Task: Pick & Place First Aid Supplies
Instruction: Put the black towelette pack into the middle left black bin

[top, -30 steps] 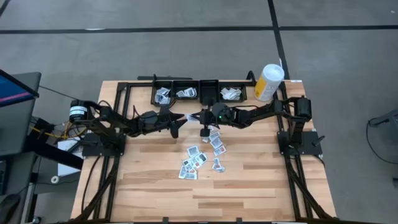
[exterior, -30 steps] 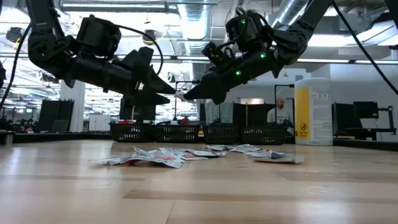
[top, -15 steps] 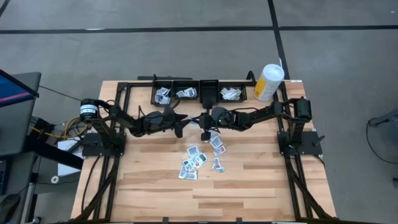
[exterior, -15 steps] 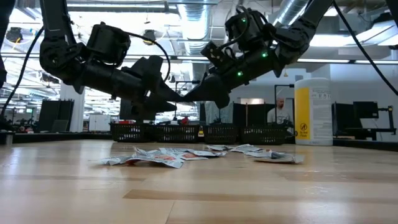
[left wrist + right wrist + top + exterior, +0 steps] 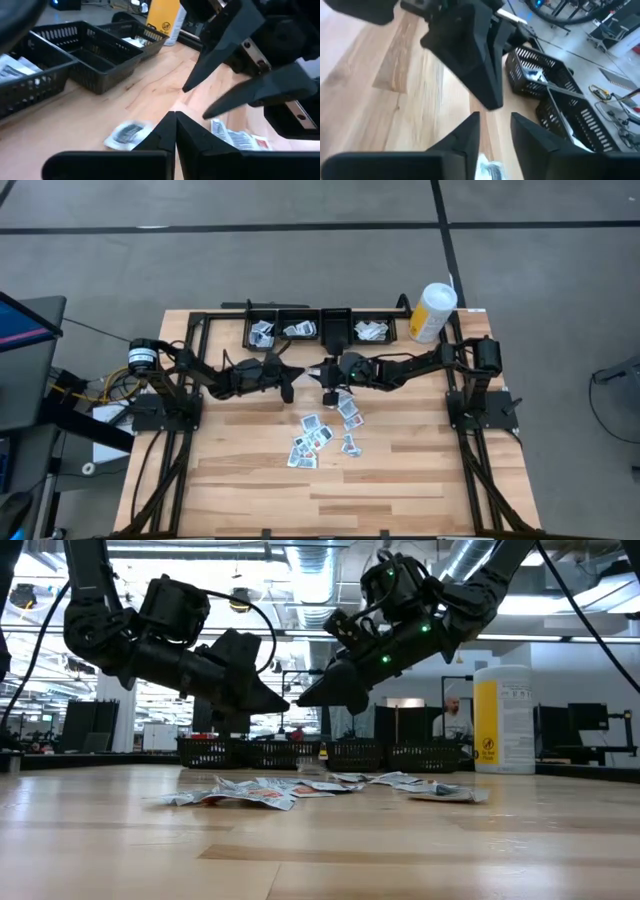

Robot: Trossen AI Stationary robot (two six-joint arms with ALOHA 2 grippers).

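Note:
Several first aid packets (image 5: 322, 430) lie loose on the wooden table, seen edge-on in the low view as a low packet heap (image 5: 300, 786). Above the heap's far end my two grippers meet tip to tip in the air. My left gripper (image 5: 175, 117) points level toward the right, shut, and nothing shows between its fingers. My right gripper (image 5: 495, 124) slants down toward it, open. The left fingertips stand just short of the right gripper's gap. One packet (image 5: 127, 134) shows on the wood below the left fingers.
A row of black mesh bins (image 5: 320, 330) at the far edge holds more packets (image 5: 372, 330). A white-and-yellow canister (image 5: 432, 310) stands at the far right. Black frame rails run along the table's sides. A person (image 5: 455, 715) shows far behind in the low view.
My left gripper has moved a little toward the table's right, up to the right gripper's tips, and its fingers have come together. The right gripper has stayed in place and its fingers have parted. The packets on the table have not moved.

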